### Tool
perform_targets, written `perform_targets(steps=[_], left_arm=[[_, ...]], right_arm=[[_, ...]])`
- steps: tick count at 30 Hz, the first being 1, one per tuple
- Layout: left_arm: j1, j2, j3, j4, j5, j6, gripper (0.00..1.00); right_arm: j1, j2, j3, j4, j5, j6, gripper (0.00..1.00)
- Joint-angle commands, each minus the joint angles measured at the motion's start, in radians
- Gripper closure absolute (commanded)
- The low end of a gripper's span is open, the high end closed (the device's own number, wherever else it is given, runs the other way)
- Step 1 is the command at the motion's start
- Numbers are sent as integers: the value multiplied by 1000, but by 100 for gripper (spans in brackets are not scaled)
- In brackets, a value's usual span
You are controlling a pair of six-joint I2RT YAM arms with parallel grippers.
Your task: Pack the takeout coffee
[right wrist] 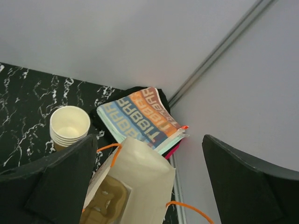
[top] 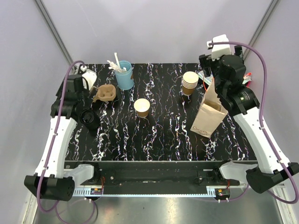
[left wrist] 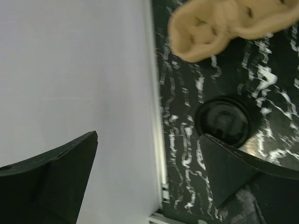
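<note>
The takeout coffee [top: 141, 108], a small brown paper cup with a whitish inside, stands upright alone near the middle of the table, away from both arms. A tan paper bag [top: 210, 112] with orange handles stands at the right. My right gripper [top: 222, 59] hovers open over the mouth of the bag [right wrist: 145, 182], and a pulp carrier [right wrist: 105, 200] shows inside. My left gripper [top: 78, 103] hangs open over the table's left edge [left wrist: 156, 140]. A black lid [left wrist: 228, 120] lies just past its right finger.
A stack of nested cups [top: 189, 83] stands left of the bag. A light-blue cup [top: 124, 74] with white utensils and a pulp cup carrier [top: 104, 93] sit at the back left. Printed packets [right wrist: 142, 119] lie in the back right corner. Grey walls enclose the table.
</note>
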Motion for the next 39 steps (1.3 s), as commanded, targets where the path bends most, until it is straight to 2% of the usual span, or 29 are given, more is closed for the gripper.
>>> perform_targets(steps=[1,9,16,20,23,29,39], left_arm=[[30,59,-41,-4,209,-77,1],[79,165,-145,22,332,-105,3],[113,211,-197,48,414,-94,17],[118,239,-208,54,414,-94,35],[121,259,-217,56,440,-96,39],[122,280,-234,59,460,-90,41],[124,308,-257,82,455,-93,58]], right_arm=[[6,-54,49,-94,-140,51,0],[7,-109,-17,-107,-215,77,0],[6,-112,-52,-107,-233,79,0],[6,-112,-59,-107,-250,89,0],[7,-109,-60,-107,-253,91,0],[6,-106,-69,-107,-259,94,0],[6,-105,-86,-107,-262,103,0]])
